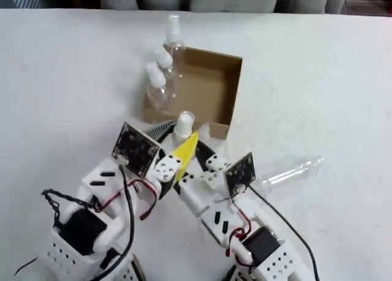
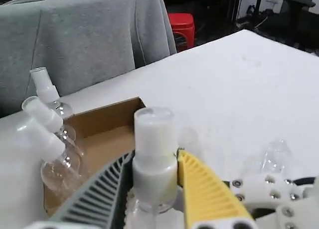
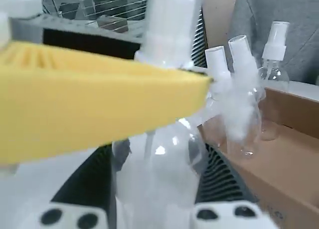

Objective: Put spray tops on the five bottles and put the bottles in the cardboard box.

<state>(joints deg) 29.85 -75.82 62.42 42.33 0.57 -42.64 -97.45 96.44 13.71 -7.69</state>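
Left gripper (image 2: 154, 166): my jaws are closed on the white spray top (image 2: 153, 139), with the gray finger (image 2: 99, 199) on one side and the yellow finger (image 2: 204, 189) on the other, both pressed against its collar. Right gripper (image 3: 157, 189): my jaws are drawn in around the clear body of the held bottle (image 3: 159, 154), with 1 dark finger against each flank. The held bottle stands upright, the spray top sits on its neck, and a thin tube hangs down inside the clear body. From above, this bottle is at the middle of the near wall of the cardboard box (image 1: 211, 94), just outside it, where my 2 arms meet. I cannot tell whether its base rests on the desk (image 1: 73, 79). The cardboard box is open and sits mid-desk, toward the far edge. Inside it, 3 capped bottles (image 1: 163, 63) stand in a row along the left wall, the last in the far-left corner, close together. 1 loose bottle (image 1: 291, 172) lies on its side on the desk beside my right arm, toward the right edge and well apart from the box, neck pointing at the right edge. Gray fabric (image 2: 84, 44) hangs beyond the desk's far edge.
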